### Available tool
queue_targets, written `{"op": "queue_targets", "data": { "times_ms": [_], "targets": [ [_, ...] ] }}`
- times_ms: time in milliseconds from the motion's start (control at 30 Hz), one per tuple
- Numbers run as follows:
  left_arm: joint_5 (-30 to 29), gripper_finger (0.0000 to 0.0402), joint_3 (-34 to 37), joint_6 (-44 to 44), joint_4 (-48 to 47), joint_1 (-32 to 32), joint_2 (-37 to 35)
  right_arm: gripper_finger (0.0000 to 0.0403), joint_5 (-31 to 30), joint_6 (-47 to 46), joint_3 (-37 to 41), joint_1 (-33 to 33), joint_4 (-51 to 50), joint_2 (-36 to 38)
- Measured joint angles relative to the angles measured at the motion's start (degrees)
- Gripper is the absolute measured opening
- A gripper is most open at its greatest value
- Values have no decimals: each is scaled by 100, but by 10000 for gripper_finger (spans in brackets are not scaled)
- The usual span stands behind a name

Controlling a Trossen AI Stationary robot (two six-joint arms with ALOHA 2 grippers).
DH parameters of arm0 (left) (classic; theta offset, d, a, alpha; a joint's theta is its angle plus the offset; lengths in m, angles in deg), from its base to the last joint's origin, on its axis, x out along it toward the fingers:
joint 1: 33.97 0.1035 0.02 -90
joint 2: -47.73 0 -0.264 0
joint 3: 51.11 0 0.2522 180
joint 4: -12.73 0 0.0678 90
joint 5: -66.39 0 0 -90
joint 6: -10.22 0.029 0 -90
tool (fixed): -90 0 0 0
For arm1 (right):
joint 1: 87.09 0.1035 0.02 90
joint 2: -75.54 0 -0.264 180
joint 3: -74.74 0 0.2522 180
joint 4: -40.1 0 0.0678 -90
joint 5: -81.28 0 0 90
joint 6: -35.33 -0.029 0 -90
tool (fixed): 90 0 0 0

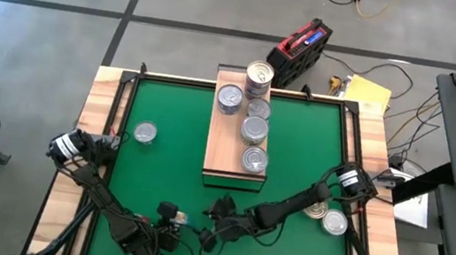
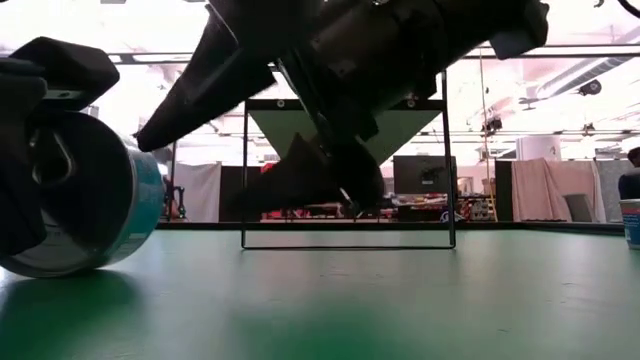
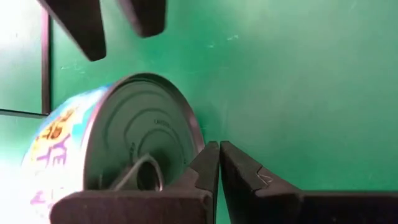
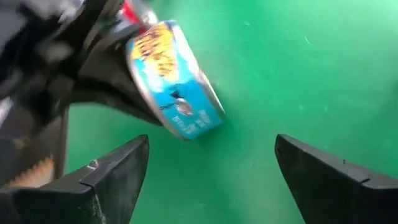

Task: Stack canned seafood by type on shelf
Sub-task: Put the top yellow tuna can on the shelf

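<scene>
Near the front edge of the green mat (image 1: 159, 171) a blue-labelled can (image 4: 176, 81) is seen tipped on its rim, its silver pull-tab lid (image 3: 140, 146) facing the left wrist camera. The left gripper (image 3: 219, 163) is positioned right beside this can – its two fingers are pressed together, clenched with nothing between them, and the can is seen alongside them rather than in their grasp; whether the fingers touch the can's rim cannot be told. The right gripper (image 4: 211, 165) is held just in front of the same can with its jaws spread wide and released, nothing being gripped, and the can is not between its fingers. In the high view both arms are brought together low on the mat, the right gripper (image 1: 221, 209) near the left gripper (image 1: 169, 213). The shelf (image 1: 225, 158) is set at the middle rear of the mat – five cans are counted on it, one of them being a stacked pair (image 1: 258, 78) at its far end. A single can (image 1: 145, 133) is left on the mat to the left, and two more cans (image 1: 329, 219) are found at the right edge, beside the right arm.
</scene>
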Motion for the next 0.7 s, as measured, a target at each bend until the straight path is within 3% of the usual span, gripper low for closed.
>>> {"op": "queue_targets", "data": {
  "times_ms": [200,300,500,700],
  "targets": [
    [-49,0,0,0,1,0,-6,324,-141,1857,-68,99,39,0],
    [-53,0,0,0,2,0,-9,317,-448,2210,-91,118,85,0],
    [-75,0,0,0,14,0,-15,311,-479,2968,-94,103,721,-126],
    [-79,0,-2,0,42,2,-20,313,-348,2914,-94,58,839,-279]
  ]
}}
